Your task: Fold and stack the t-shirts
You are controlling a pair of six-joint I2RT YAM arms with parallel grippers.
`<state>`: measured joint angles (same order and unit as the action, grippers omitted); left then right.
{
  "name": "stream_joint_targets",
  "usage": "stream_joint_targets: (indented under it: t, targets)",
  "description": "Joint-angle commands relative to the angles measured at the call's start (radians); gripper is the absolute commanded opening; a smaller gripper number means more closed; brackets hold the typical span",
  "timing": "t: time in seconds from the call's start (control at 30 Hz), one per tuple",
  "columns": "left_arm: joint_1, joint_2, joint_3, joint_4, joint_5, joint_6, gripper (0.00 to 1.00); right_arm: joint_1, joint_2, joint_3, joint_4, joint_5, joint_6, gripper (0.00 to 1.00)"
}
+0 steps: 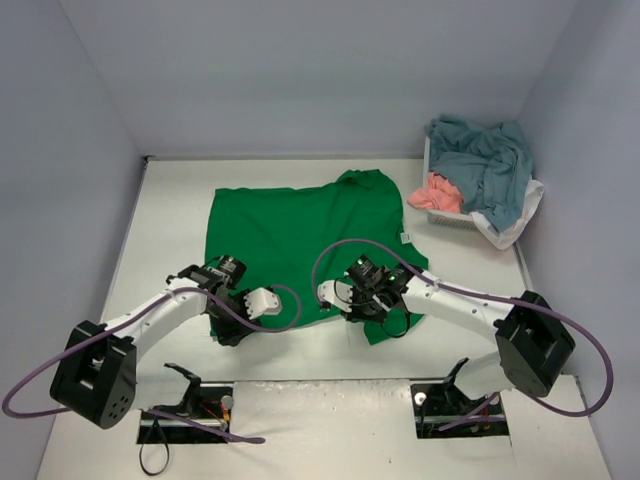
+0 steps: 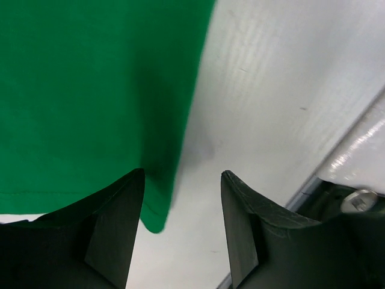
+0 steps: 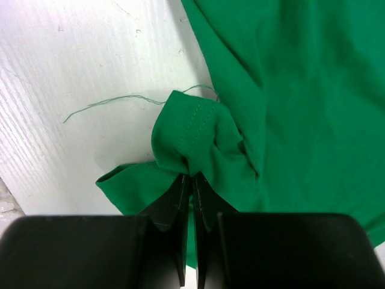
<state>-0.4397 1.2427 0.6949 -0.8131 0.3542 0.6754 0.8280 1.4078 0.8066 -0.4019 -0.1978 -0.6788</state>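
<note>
A bright green t-shirt [image 1: 300, 235] lies spread on the white table. My right gripper [image 1: 352, 290] is shut on a bunched fold of its near hem [image 3: 195, 135], the cloth pinched between the jaws. My left gripper [image 1: 228, 300] is open at the shirt's near left corner [image 2: 153, 220], which lies by its left finger [image 2: 117, 226], with bare table between the jaws. Teal [image 1: 485, 160], salmon pink [image 1: 437, 193] and white [image 1: 510, 225] t-shirts are heaped at the back right.
A white mesh basket [image 1: 445, 215] holds the heaped shirts at the table's back right corner. A loose green thread [image 3: 108, 102] lies on the table by the hem. The table's near edge [image 2: 337, 162] runs close to my left gripper. Walls enclose three sides.
</note>
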Motion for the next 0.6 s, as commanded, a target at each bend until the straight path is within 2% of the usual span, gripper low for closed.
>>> stream_joint_targets:
  t: [0.0,0.27,0.43,0.47,0.57]
  targets:
    - [-0.01,0.009,0.012,0.135,-0.061,-0.011,0.48,-0.001,-0.026,0.025,-0.008,-0.023,0.013,0.0]
    - [-0.01,0.136,0.015,0.27,-0.182,-0.069,0.48,0.0,-0.046,0.011,-0.008,-0.022,0.016,0.0]
    - [-0.01,0.149,0.035,0.259,-0.159,-0.066,0.48,0.0,-0.059,-0.007,-0.009,-0.008,0.012,0.0]
    - [-0.011,0.155,0.04,0.235,-0.152,-0.065,0.47,0.0,-0.061,-0.009,-0.009,-0.006,0.012,0.0]
    - [-0.01,0.141,0.058,0.192,-0.117,-0.063,0.32,-0.001,-0.058,-0.009,-0.009,0.001,0.007,0.0]
